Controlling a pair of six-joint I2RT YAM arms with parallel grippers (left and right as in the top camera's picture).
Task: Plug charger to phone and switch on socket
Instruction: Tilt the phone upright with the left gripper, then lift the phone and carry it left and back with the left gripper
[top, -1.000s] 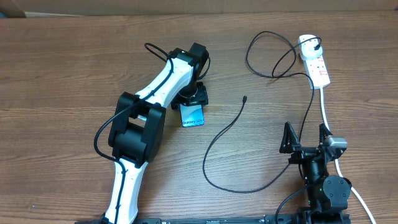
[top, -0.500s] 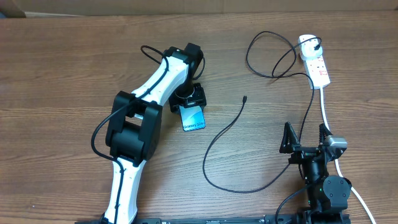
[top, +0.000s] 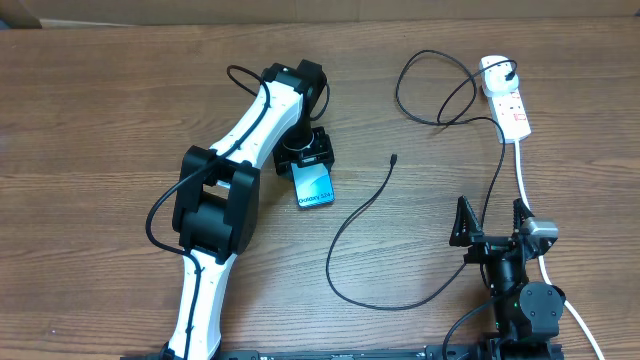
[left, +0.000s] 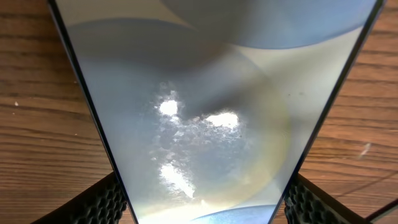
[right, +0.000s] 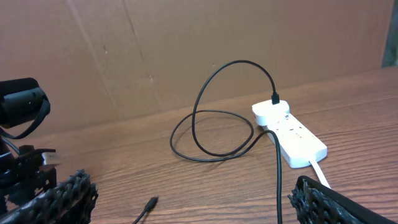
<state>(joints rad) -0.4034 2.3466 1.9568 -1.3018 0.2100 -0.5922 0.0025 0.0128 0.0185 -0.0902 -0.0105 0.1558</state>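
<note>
Left tool (top: 309, 166) first: its jaws are partly spread and closed on the phone (top: 313, 186), pinching it across its width. From the left wrist, the textured fingers (left: 102, 202) sit at the bottom corners, hard against the phone's (left: 205, 112) dark edges, and glossy glass full of glare fills the view. From overhead the blue screen faces up with dark lettering on it, and the phone juts out of the jaws toward the near edge of the desk (top: 100, 120), slightly askew. Whether its far end rests on the wood or hangs just above it, I cannot tell.

Out to the right, well apart from the phone, the charger (top: 388, 176) lies loose on the desk. Its connector tip (top: 394, 158) points away from the robot, touched by nothing. The thin black cable sweeps in a wide curve toward the near edge, runs up past the right arm, loops once and ends at a black plug in the socket (top: 505, 95).

The socket is a white strip at the far right of the desk, and its white cord (top: 520, 165) trails back toward the robot.

Right tool (top: 490, 222): jaws spread fully wide, holding nothing, at the near right. Its camera sees the cable loop, the socket (right: 292, 134) and the connector tip (right: 149, 204) ahead, before a cardboard wall (right: 124, 50).
</note>
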